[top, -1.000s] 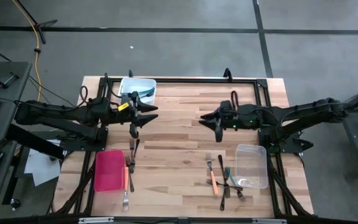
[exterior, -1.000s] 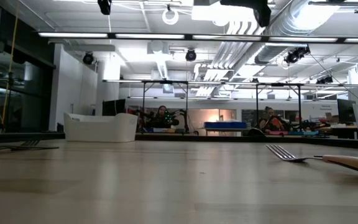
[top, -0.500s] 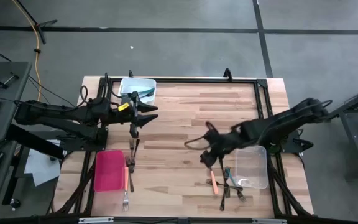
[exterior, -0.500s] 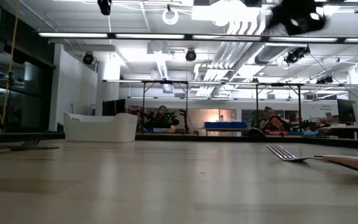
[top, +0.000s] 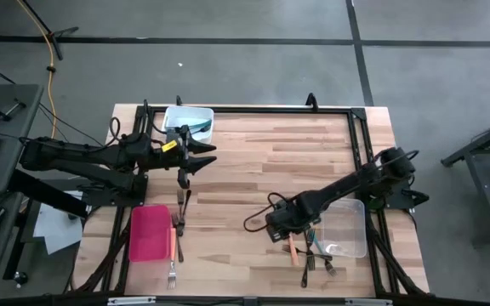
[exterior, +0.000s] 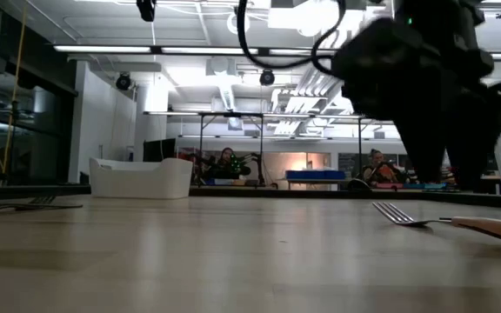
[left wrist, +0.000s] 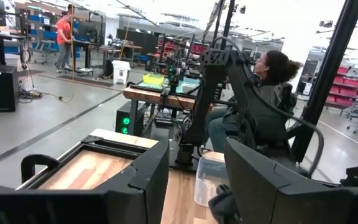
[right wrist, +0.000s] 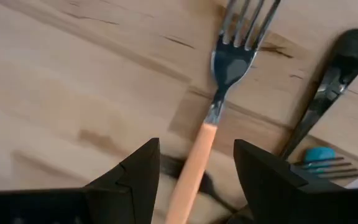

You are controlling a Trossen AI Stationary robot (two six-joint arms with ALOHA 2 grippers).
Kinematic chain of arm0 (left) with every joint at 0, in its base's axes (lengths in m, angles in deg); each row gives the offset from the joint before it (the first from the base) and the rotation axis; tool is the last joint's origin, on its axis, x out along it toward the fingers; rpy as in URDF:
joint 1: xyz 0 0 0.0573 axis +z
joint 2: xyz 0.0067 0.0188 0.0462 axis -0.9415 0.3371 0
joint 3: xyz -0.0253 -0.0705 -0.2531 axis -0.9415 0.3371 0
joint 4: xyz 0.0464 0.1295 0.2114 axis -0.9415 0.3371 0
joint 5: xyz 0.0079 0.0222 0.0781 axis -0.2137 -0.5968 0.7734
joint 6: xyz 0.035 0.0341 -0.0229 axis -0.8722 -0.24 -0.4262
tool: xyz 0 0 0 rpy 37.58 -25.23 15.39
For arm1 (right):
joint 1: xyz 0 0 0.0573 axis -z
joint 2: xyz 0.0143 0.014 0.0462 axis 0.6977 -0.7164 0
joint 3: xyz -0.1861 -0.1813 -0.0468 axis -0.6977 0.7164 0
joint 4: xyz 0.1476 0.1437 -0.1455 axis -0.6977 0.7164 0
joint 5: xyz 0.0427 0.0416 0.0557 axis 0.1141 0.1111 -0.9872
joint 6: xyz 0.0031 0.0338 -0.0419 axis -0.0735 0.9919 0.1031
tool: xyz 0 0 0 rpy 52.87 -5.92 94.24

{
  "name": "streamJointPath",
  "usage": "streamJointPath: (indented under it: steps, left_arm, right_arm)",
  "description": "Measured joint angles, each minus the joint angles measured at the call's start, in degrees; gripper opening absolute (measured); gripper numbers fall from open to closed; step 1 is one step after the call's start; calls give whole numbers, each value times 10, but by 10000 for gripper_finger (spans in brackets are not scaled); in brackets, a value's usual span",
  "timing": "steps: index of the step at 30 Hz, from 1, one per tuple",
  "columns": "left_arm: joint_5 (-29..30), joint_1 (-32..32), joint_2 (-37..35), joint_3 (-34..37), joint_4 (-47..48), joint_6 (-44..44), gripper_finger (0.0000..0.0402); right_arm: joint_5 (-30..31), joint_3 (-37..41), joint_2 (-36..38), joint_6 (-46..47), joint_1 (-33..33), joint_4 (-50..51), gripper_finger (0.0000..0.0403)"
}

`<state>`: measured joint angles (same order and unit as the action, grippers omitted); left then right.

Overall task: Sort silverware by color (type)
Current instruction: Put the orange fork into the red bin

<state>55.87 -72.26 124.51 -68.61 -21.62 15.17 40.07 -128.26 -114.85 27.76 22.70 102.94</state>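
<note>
Orange-handled fork (right wrist: 199, 155), silver tines | black utensil (right wrist: 328, 87) | teal-tipped fork (right wrist: 321, 157) | red tray (top: 148, 232) | pale striped wood table (top: 253, 153) | dark fingers (right wrist: 135, 174)

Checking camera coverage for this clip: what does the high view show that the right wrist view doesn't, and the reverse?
Only the high view shows the whole wooden table, the left gripper hovering near the white tub, the red tray, the clear tub and the forks beside the tray.

Only the right wrist view shows the orange-handled fork lined up between the open fingers, its tines and a black utensil beside it.

Both show the right gripper low over the silverware pile.
</note>
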Motion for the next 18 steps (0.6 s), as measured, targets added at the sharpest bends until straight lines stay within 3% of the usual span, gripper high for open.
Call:
streamJointPath:
  steps: [11, 14, 18]
  left_arm:
    - [0, 0, 0, 0, 0, 0, 144]
    - [0, 0, 0, 0, 1, 0, 144]
    - [0, 0, 0, 0, 6, 0, 144]
  right_arm:
    - [22, -3, -65, 0, 0, 1, 185]
    - [29, -3, -67, 0, 0, 4, 161]
    - [38, -3, -68, -2, 0, 16, 97]
